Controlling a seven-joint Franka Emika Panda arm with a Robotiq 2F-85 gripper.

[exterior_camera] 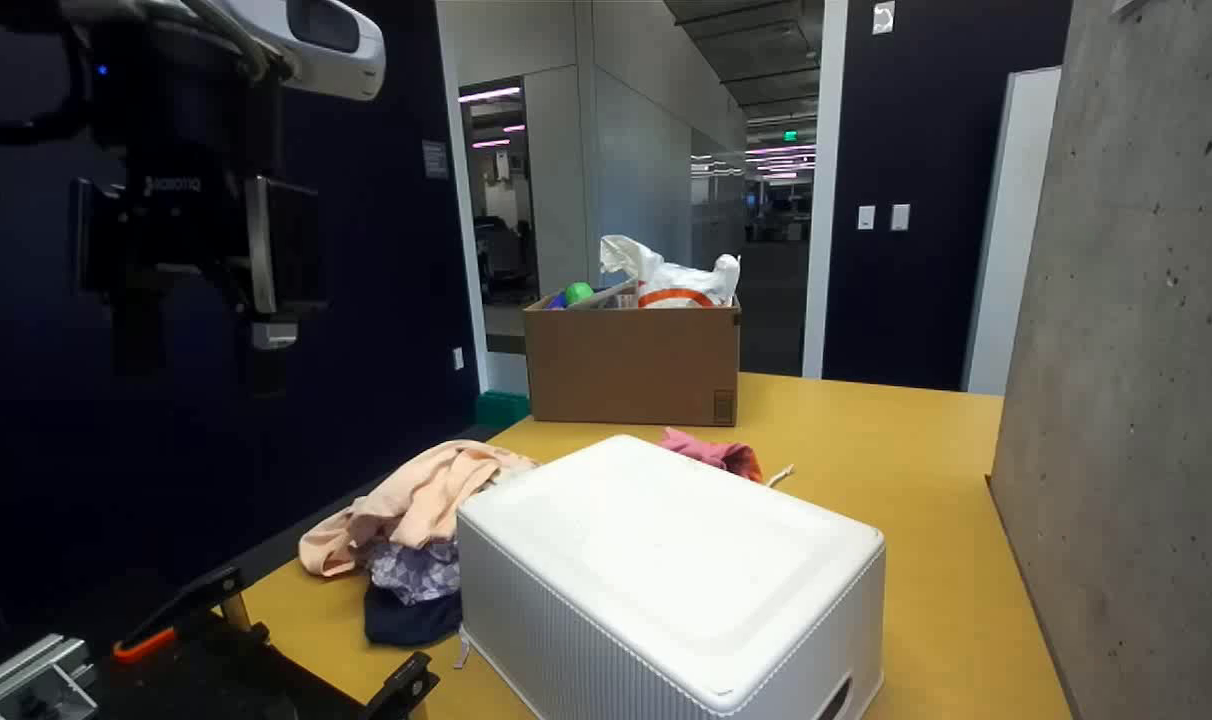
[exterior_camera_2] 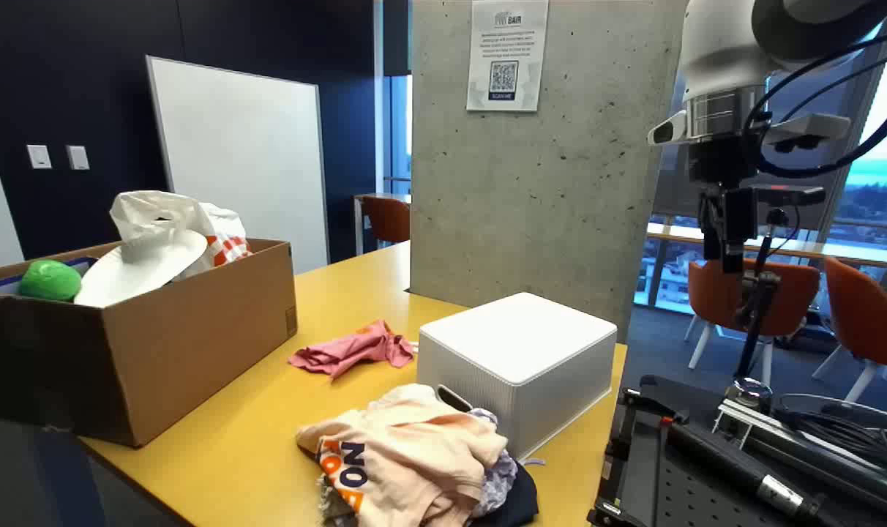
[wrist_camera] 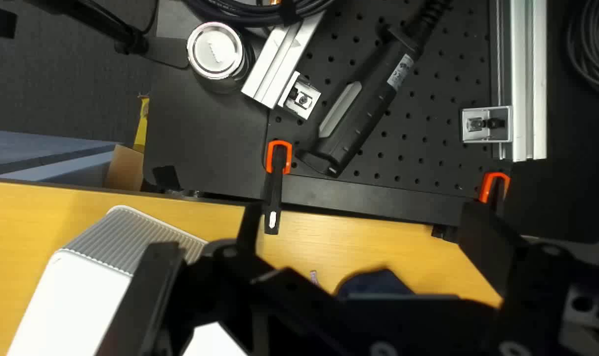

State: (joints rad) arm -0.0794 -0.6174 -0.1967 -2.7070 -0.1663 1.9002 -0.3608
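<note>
On the worktop (exterior_camera_2: 356, 282), a cardboard box (exterior_camera: 633, 365) is standing well back from the robot-side edge; a white box (exterior_camera_2: 520, 348) is sitting near that edge, beside a clothing pile (exterior_camera_2: 421, 454). The end effector (wrist_camera: 324, 237) is hanging spread, gripping nothing; handling is apparently not yet starting.

in an exterior view, a whiteboard (exterior_camera_2: 242, 154) stands far left, a poster (exterior_camera_2: 507, 55) hangs on a concrete pillar (exterior_camera_2: 524, 205), and orange chairs (exterior_camera_2: 795, 293) stand right.
</note>
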